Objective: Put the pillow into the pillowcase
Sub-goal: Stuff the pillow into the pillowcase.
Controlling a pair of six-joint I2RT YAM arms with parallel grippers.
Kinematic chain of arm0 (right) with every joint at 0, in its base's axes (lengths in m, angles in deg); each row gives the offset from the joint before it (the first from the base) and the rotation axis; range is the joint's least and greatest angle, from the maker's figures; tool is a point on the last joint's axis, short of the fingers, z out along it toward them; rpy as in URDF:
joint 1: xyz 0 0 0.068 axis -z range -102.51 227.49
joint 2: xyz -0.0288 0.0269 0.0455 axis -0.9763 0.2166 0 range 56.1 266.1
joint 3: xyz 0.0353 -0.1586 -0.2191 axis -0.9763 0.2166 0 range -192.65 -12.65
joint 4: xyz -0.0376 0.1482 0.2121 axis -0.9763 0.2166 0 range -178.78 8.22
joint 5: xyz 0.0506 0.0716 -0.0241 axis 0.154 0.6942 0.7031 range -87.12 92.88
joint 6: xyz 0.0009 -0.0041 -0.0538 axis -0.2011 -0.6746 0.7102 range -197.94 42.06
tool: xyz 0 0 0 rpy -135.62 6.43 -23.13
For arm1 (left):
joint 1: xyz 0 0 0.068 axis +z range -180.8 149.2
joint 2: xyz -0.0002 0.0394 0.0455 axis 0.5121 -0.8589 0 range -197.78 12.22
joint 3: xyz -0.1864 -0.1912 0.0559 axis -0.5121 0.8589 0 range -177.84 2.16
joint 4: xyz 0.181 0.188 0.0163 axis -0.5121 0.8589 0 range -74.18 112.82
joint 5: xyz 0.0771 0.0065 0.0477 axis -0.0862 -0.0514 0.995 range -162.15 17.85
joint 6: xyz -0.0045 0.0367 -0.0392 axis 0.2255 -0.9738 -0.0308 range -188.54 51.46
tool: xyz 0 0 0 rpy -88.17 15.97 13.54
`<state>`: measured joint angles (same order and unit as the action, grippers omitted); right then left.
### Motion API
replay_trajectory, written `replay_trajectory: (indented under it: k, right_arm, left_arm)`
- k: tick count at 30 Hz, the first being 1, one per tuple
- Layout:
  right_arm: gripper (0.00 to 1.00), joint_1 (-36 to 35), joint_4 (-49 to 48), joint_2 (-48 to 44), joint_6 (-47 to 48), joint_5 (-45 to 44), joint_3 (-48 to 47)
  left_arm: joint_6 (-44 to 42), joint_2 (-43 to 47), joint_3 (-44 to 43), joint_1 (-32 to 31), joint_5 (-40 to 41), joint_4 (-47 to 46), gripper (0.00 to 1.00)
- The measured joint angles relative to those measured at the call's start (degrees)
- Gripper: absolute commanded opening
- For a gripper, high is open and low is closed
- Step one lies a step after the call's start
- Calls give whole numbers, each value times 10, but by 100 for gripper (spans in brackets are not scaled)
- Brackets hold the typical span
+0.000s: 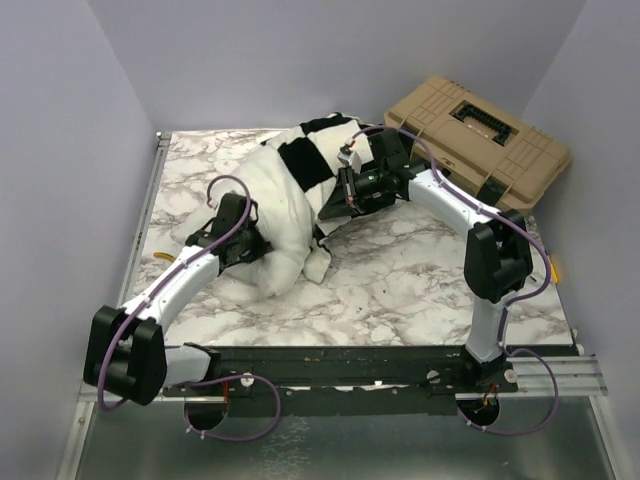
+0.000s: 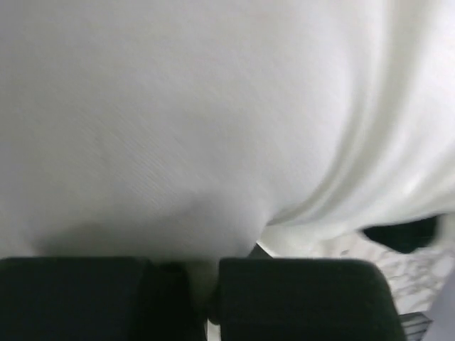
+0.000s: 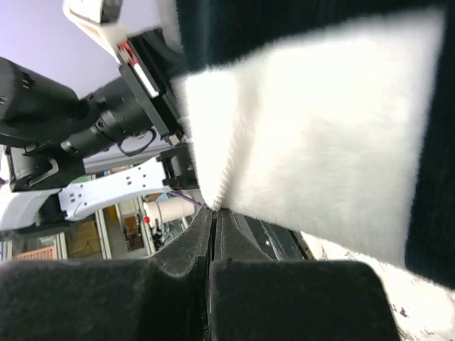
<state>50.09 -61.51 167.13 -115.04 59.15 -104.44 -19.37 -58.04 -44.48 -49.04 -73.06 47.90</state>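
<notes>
Two arms of mine are bending inward over the marble table (image 1: 420, 280), my left gripper (image 1: 258, 248) pinching the white pillow (image 1: 280, 200) mid-table, my right gripper (image 1: 335, 197) clamping the checkered pillowcase (image 1: 318, 150) covering its far end, fabric hiding only the left fingertips from above.

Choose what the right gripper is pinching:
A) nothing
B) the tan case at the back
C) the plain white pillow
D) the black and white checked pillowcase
D: in the right wrist view, the shut right gripper nips the edge of the checked pillowcase.
</notes>
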Motion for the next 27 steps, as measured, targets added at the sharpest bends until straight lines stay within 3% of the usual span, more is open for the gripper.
replay_trajectory:
  k: [3, 9, 14, 18, 23, 27]
  right_arm:
    - [0, -2, -1, 0, 0, 18, -1]
    - [0, -27, -24, -16, -37, 102, -19]
    - [0, -14, -49, -70, -76, 118, -12]
    - [20, -19, -5, -101, -43, 70, -28]
    - [61, -13, 77, -102, 30, -59, -79]
    - [73, 4, 105, -102, 65, -129, -86]
  left_arm:
    - [7, -55, -29, -27, -12, -144, 0]
    - [-37, -217, -210, -116, -28, -354, 0]
    - [-65, -225, -230, -143, -9, -491, 0]
    - [-91, -229, -231, -153, 31, -499, 0]
    - [-129, -191, -192, -154, 98, -434, 0]
    - [-151, -127, -135, -152, 144, -384, 0]
